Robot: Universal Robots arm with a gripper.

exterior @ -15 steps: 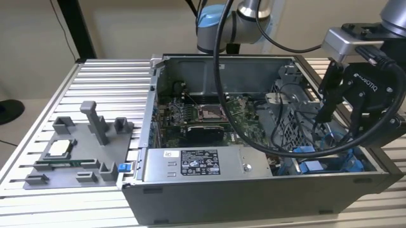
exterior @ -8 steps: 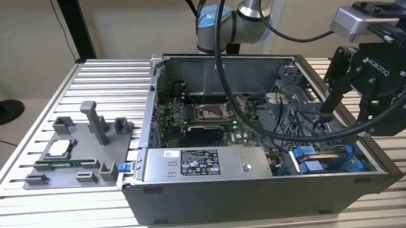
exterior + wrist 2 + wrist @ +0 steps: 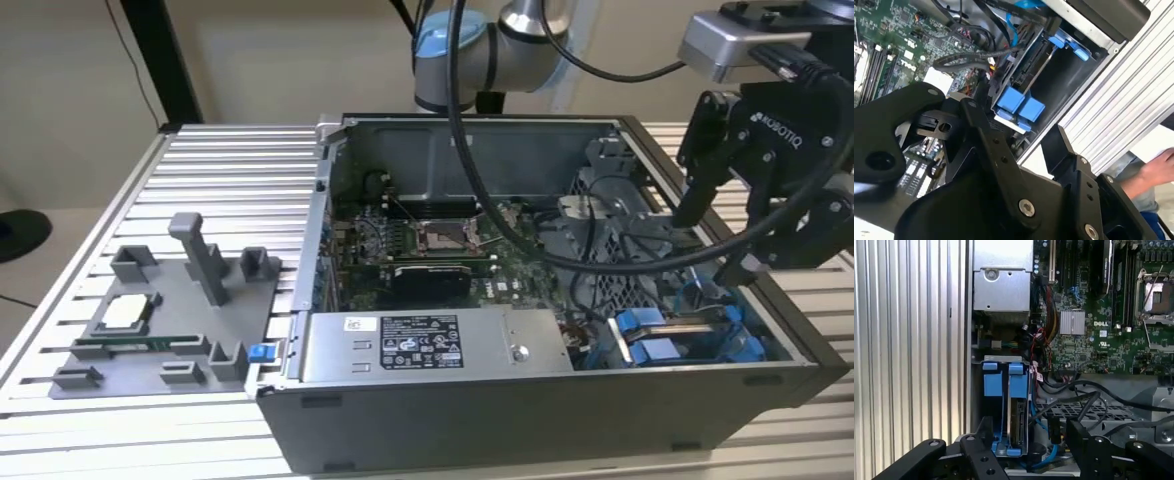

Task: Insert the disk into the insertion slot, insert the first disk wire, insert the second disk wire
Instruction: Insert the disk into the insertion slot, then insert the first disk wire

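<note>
1. Your gripper (image 3: 1029, 432) is open and holds nothing. In both wrist views its two black fingers (image 3: 986, 432) stand wide apart. In the exterior view it hangs over the corner of the computer case (image 3: 534, 420) where the drive bay is.
2. Between the fingers, in the first wrist view, you see the slot (image 3: 1004, 360), a grey metal bay with blue tabs (image 3: 993, 382) at its end. The disk (image 3: 1016, 422) stands on its edge inside this bay, in its blue frame, and the gripper does not touch it.
3. From this I judge that the first step is done. About the two wires I cannot tell. A blue cable (image 3: 1050, 456) and some black cables (image 3: 1089, 390) run just beside the bay, but the plug end of the disk is hidden.
4. For writing, there is white lettering on the gripper's side in the exterior view. The grey box (image 3: 427, 345) carries a black label with dense white print, and the green board (image 3: 1094, 340) has small white marks.
5. Further out, a grey parts tray (image 3: 147, 330) lies on the ribbed table (image 3: 227, 170), right beside the case. A person's hand (image 3: 1159, 170) is near the table edge.
</note>
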